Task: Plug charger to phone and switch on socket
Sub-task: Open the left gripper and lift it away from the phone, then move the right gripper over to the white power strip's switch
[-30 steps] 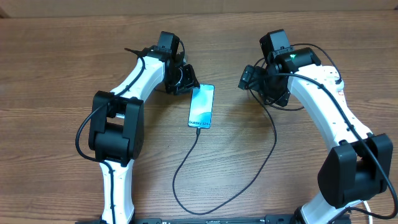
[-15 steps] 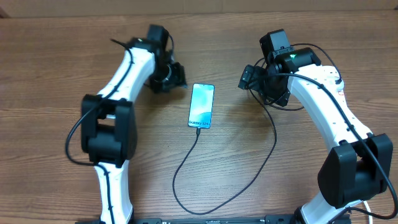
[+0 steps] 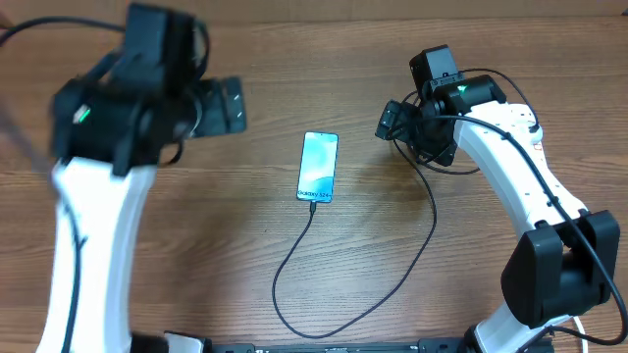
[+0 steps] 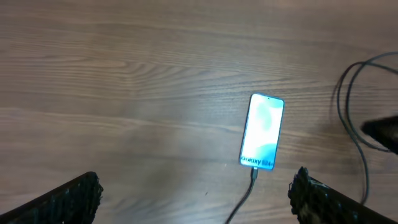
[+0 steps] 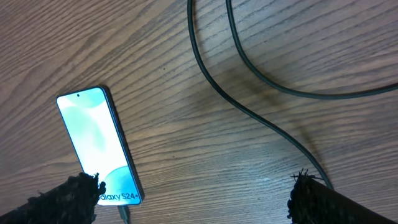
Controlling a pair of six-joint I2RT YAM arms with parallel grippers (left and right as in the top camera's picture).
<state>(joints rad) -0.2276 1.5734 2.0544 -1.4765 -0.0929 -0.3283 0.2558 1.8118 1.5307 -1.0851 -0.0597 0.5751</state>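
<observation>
The phone (image 3: 318,167) lies flat mid-table with its cyan screen lit. The charger (image 3: 294,265), a thin black cable, has its tip in the phone's near edge (image 4: 254,175); from there it loops toward the front edge and back up to the right arm. My left gripper (image 3: 228,106) is raised high, far left of the phone, blurred and open, with nothing between its fingers (image 4: 69,198). My right gripper (image 3: 390,123) hangs open to the right of the phone (image 5: 96,146), over bare wood beside cable loops (image 5: 249,112). The socket is partly in view behind the right arm.
The wooden table (image 3: 245,245) fills all views. Both arm bases stand at the front edge. More black cable coils under the right wrist (image 3: 432,162). A paler strip (image 3: 324,8) runs along the table's far edge.
My left arm has pulled away from the phone, swinging left and up toward the camera, and its jaws have spread wide. The right arm, phone and cable have not moved.
</observation>
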